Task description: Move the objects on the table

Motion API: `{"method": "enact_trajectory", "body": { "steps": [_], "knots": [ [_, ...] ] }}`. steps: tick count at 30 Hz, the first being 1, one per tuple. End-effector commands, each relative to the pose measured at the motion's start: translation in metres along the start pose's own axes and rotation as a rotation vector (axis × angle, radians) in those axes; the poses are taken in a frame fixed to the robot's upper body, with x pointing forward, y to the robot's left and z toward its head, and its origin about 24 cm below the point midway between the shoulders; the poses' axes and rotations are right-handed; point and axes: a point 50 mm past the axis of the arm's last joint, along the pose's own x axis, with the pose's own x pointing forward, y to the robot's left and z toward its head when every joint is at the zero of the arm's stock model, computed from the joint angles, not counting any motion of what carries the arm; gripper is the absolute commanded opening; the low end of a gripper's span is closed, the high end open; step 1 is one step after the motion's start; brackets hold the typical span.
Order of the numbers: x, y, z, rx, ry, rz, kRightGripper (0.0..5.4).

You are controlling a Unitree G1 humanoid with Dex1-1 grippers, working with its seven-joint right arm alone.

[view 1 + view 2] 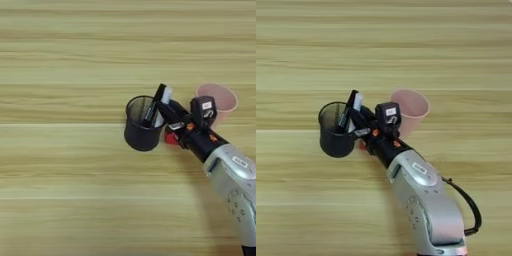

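Right gripper (167, 107) at the black mesh cup (142, 125), right of table (60, 165) centre; fingers shut. Next: keep the grip and draw back.

On the wooden desk (301, 200) you see a black mesh cup (335, 135) and a pink cup (410, 112) behind it to the right. Your hand (358, 120) is at the mesh cup's rim, beside a white-grey marker (356, 104) and a black pen (346, 114) leaning inside. A red cube (362, 145) shows just under the hand.
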Motion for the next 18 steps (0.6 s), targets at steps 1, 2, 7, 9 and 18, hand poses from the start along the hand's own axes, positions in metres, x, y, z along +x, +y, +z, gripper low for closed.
{"method": "enact_trajectory", "body": {
  "steps": [1, 2, 7, 9, 18],
  "knots": [
    [0.0017, 0.0021, 0.0267, -0.049, -0.124, 0.011, 0.75],
    [0.0017, 0.0021, 0.0268, -0.048, -0.125, 0.011, 0.75],
    [0.0016, 0.0028, 0.0276, -0.044, -0.134, 0.016, 0.75],
    [0.0016, 0.0032, 0.0283, -0.041, -0.141, 0.018, 0.75],
    [0.0001, 0.0054, 0.035, -0.029, -0.188, 0.032, 0.75]
  ]
}}
